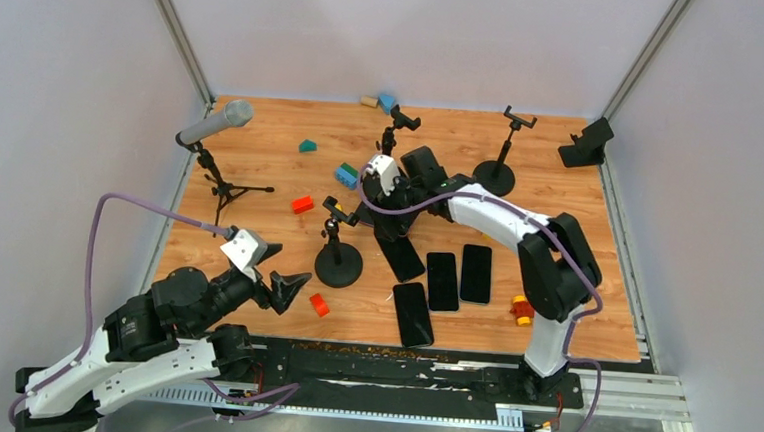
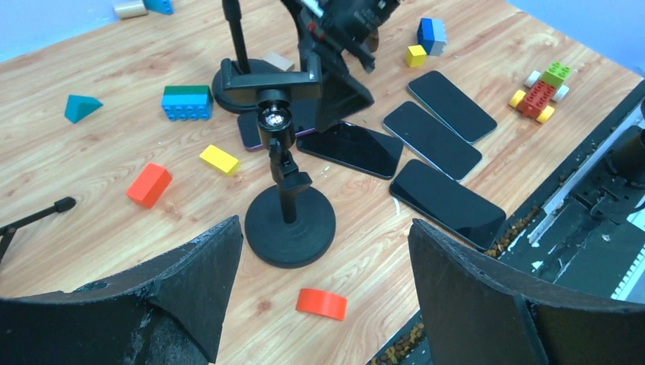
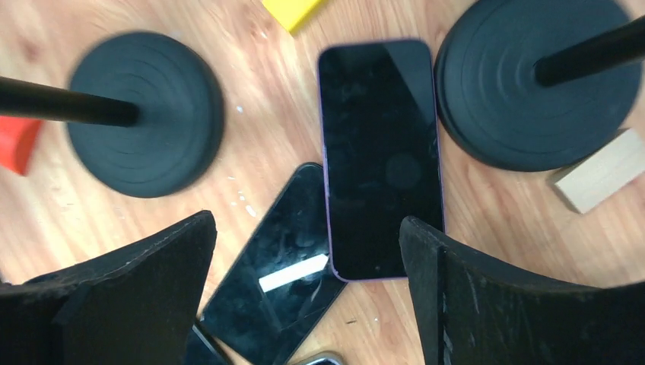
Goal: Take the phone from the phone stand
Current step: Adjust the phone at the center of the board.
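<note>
Hovering over phone [image 3: 380,160], right gripper [image 3: 306,228]

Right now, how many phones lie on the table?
5 phones: four clustered front-centre; one purple-edged between two stand bases under the right gripper. Others may be hidden.

Wooden table [image 1: 261,159], and it's crowded: near the middle sits a round-based phone stand [image 1: 338,265], with four dark phones [image 1: 442,280] flat on the wood just to its right, and a purple-edged phone [image 3: 380,160] lying flat between two stand bases. A second stand [image 1: 494,177] is planted farther back on the right. Far left, a microphone tripod [image 1: 225,181]. Scattered about: red block [image 1: 302,204], teal wedge [image 1: 307,145], blue-green brick [image 1: 345,174], and a toy car [image 1: 522,310] near right.
</note>
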`<action>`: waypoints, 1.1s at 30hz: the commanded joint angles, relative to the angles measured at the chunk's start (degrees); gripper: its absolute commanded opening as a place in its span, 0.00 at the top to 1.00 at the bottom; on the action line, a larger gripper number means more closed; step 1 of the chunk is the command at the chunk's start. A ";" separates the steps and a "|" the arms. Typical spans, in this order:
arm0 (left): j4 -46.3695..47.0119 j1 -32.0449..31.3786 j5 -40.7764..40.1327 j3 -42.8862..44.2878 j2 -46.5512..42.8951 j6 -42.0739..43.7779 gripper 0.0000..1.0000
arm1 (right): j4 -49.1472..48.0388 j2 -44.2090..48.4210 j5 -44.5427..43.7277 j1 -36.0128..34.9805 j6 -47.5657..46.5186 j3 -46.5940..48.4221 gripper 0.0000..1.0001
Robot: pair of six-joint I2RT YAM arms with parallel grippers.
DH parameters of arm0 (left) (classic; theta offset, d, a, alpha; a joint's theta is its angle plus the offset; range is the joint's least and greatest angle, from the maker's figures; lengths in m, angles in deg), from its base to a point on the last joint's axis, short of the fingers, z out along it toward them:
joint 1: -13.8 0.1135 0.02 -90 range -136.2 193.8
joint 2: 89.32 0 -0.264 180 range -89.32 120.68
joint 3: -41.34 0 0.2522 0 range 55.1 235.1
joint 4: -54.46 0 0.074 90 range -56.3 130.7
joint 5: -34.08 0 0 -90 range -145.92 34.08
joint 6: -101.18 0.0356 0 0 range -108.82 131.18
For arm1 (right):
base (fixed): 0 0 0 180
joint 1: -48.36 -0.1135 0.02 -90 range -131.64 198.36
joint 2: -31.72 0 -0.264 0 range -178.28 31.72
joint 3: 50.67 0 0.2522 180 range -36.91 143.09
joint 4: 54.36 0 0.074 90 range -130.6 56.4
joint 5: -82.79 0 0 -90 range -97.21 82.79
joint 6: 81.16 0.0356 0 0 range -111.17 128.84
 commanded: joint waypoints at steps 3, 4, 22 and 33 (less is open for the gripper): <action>0.95 -0.16 -2.18 0.10 0.28 -0.32 0.13 | 0.17 -7.51 -4.40 -0.32 -2.72 6.03 0.07; 1.05 -0.16 -1.93 0.00 0.56 -0.15 0.13 | 0.15 -8.51 -4.84 -0.33 -2.90 6.75 0.07; 2.90 -0.15 3.24 -0.88 1.27 0.73 0.10 | 4.55 -19.01 -5.12 0.73 -5.66 16.69 0.00; 3.10 -0.20 3.50 -1.00 1.19 0.86 0.09 | 6.52 -22.14 -5.40 1.44 -3.18 17.67 0.00</action>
